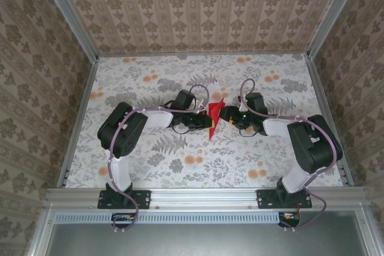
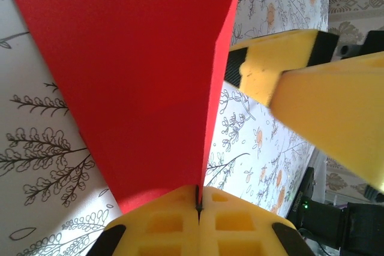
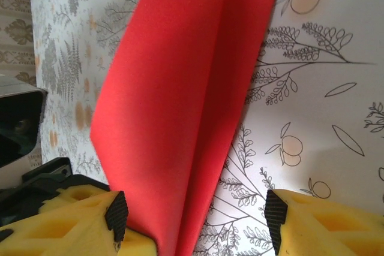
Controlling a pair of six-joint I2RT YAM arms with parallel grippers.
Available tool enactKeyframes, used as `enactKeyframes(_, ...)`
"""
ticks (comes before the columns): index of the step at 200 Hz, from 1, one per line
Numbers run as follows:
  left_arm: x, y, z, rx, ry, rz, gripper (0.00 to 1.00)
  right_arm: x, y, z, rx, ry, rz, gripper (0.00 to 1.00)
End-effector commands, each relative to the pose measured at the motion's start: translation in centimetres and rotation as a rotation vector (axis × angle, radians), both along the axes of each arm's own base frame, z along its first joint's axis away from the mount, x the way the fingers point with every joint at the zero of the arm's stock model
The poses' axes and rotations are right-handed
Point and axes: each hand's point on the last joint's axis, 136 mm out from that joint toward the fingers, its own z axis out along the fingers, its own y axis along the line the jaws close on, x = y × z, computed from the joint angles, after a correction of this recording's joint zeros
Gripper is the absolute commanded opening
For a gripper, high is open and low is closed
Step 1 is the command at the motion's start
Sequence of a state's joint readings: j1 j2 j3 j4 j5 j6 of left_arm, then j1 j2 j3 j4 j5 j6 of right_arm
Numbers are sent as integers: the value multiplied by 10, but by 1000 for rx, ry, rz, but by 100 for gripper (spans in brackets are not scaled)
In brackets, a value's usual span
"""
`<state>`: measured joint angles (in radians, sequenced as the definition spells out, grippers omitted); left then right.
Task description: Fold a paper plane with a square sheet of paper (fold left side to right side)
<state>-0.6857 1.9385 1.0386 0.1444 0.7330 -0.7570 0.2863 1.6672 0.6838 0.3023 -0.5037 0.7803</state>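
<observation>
- Top external: the sheet of paper [image 1: 214, 118], already creased, stands raised above the surface [image 1: 180, 82] near its middle. It sits between the left gripper [image 1: 206, 123] and the right gripper [image 1: 226, 116], which face each other closely.
- There is open room on every side. The far edge, the near edge and both side edges of the surface are well apart from the sheet, and the walls rise beyond them.
- Left wrist: the left gripper [image 2: 198, 203] has its pads pressed together, pinching the sheet's narrow end in the seam. The sheet of paper [image 2: 138, 76] fans out wide from there. One of the right gripper's yellow fingers [image 2: 282, 64] is just beside the sheet's free edge.
- Right wrist: the right gripper [image 3: 195, 217] has its jaws wide apart. The sheet of paper [image 3: 180, 106] shows a centre crease and passes between them close to one finger, unclamped.
- Handling: the sheet looks thin, light and floppy, so it would crumple or tear easily.
- A gentle pinch near the crease, where the layers double, looks safest. Pulling hard against the left gripper's hold risks a rip.
</observation>
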Motion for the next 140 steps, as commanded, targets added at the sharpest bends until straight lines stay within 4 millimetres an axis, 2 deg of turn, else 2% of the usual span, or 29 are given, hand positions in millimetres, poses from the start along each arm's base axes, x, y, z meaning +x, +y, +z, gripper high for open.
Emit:
enactKeyframes(1,1,3,-8,11,13,17,0,14,11,9,38,-25,9,62)
enactKeyframes(63,0,4,-11,20,19,17,0,22,20,0,35,4,9,58)
enactKeyframes(140,-3,0,-17,33,27,4,0,20,15,-22,-4,92,-23,48)
